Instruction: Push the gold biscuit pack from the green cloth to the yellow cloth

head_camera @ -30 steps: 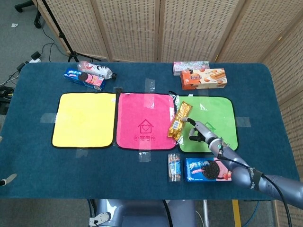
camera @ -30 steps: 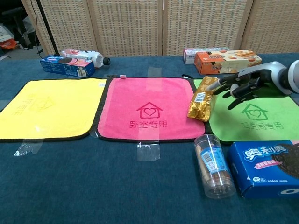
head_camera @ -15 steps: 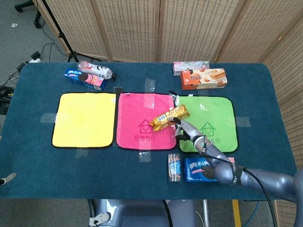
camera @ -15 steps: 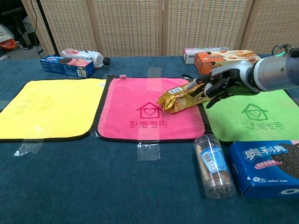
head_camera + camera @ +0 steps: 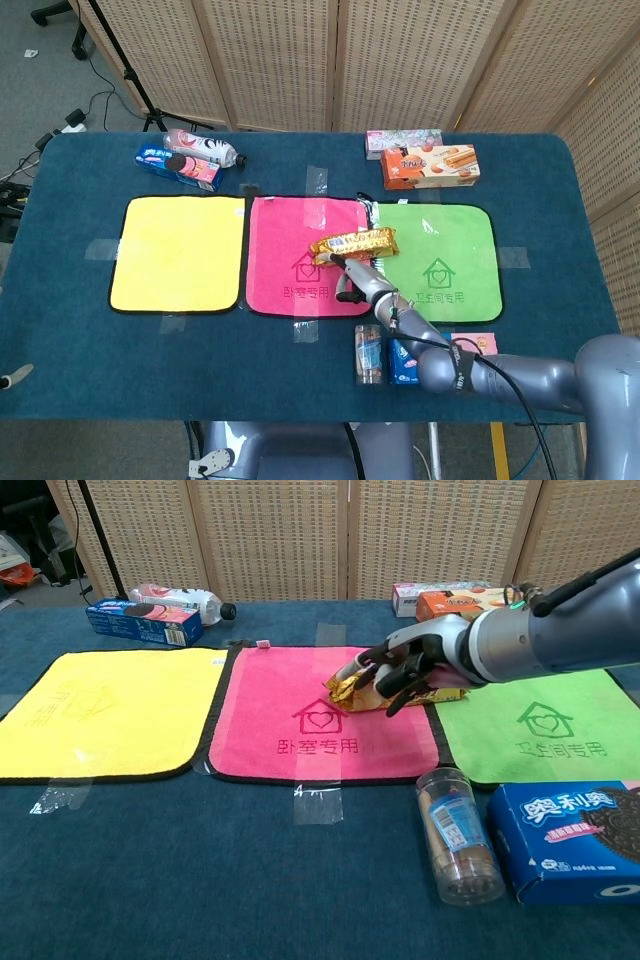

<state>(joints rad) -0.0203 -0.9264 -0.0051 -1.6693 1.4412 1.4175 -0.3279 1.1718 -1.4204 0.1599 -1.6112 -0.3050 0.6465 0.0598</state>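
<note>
— Gold biscuit pack [image 5: 353,243] lies crosswise, mostly on our pink cloth [image 5: 283,265], its right end over the seam with the green cloth [image 5: 455,255].
— Our right hand [image 5: 398,670] presses its near side, fingers [image 5: 352,666] spread and partly curled, gripping nothing.
— It hides part of the pack; our left hand is barely visible.
— A second ago the pack stood lengthwise at the green edge. The yellow cloth [image 5: 175,250] lies beside the pink one.
</note>
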